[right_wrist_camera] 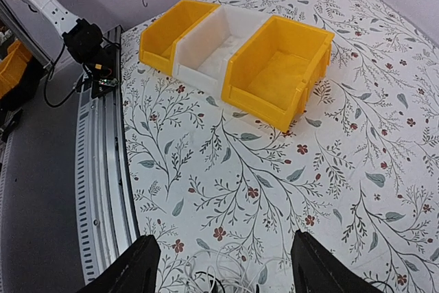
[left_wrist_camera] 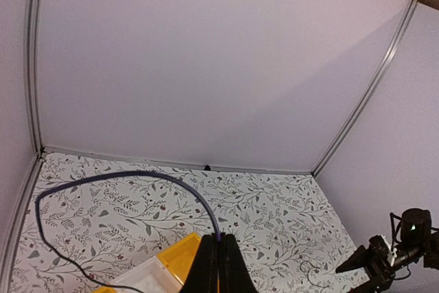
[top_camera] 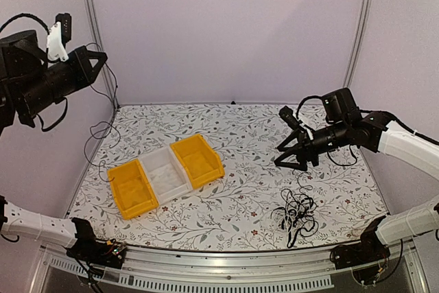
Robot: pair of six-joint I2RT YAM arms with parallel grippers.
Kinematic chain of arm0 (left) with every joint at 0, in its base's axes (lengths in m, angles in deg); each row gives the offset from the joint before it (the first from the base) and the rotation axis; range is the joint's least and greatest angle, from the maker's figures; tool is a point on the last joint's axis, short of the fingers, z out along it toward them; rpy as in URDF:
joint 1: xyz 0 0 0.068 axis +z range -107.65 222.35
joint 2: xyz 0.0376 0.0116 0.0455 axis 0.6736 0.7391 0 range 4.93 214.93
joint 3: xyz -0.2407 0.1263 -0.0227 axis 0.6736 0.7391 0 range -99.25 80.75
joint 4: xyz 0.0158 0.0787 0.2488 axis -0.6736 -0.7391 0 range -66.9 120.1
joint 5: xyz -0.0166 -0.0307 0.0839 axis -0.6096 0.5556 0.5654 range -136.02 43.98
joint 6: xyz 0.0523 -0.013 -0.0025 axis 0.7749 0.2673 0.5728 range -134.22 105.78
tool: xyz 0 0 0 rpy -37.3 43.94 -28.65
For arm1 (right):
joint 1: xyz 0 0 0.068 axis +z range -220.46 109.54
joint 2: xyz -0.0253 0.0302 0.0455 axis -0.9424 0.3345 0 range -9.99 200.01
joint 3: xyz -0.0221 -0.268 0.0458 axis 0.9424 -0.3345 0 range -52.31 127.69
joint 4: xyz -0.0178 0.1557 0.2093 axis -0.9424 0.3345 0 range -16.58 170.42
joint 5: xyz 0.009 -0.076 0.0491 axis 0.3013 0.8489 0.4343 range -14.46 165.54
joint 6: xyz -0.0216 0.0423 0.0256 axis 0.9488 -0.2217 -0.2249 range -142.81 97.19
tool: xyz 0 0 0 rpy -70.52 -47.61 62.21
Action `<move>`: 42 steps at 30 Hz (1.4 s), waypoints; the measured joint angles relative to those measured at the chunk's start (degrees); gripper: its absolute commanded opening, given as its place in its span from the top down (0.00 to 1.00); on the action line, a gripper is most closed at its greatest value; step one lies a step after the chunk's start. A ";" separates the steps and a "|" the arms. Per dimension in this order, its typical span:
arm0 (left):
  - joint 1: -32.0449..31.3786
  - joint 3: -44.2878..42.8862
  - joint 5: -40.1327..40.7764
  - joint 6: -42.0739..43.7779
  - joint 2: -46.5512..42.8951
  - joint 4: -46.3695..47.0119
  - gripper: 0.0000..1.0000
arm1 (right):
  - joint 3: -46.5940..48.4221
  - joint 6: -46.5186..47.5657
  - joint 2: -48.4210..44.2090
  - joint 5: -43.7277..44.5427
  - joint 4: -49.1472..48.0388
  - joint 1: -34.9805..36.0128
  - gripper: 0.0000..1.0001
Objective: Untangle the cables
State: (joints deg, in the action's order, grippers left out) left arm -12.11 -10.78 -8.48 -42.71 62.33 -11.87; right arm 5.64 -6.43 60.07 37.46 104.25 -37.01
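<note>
My left gripper (top_camera: 101,61) is raised high at the far left and shut on one thin dark cable (top_camera: 96,132). That cable hangs down to the table's left edge. In the left wrist view the shut gripper (left_wrist_camera: 219,241) pinches this cable (left_wrist_camera: 137,175), which arcs away to the left. The remaining cables (top_camera: 296,212) lie in a tangled heap, black with pale strands, at the front right of the table. My right gripper (top_camera: 280,157) is open and empty, above the table just beyond the heap. In the right wrist view the open gripper (right_wrist_camera: 225,239) shows pale loops (right_wrist_camera: 230,272) at the bottom edge.
Three bins stand in a diagonal row left of centre: yellow (top_camera: 132,189), white (top_camera: 164,175), yellow (top_camera: 197,160). They also show in the right wrist view (right_wrist_camera: 274,80). Pale walls close in the table on three sides. A metal rail (top_camera: 219,262) runs along the near edge.
</note>
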 measured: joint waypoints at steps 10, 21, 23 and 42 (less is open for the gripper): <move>0.02 15.04 1.36 -8.66 -6.67 -0.96 1.00 | 0.00 0.39 0.46 -0.04 0.02 -0.09 0.30; 0.94 15.45 1.70 -10.21 -5.46 -1.60 1.00 | 0.00 0.66 0.46 0.00 0.20 -0.09 0.30; 1.03 11.37 1.25 -9.09 -3.93 -0.68 1.00 | 0.00 0.70 0.46 0.00 0.31 -0.09 0.30; 1.70 -0.02 -0.13 -3.23 -0.94 4.28 1.00 | 0.00 1.84 0.46 0.02 0.81 -0.09 0.30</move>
State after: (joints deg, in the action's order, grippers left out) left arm -10.40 -10.80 -8.61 -45.94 61.39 -7.59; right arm 5.64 -4.60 60.53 37.48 105.06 -37.10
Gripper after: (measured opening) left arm 0.011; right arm 0.698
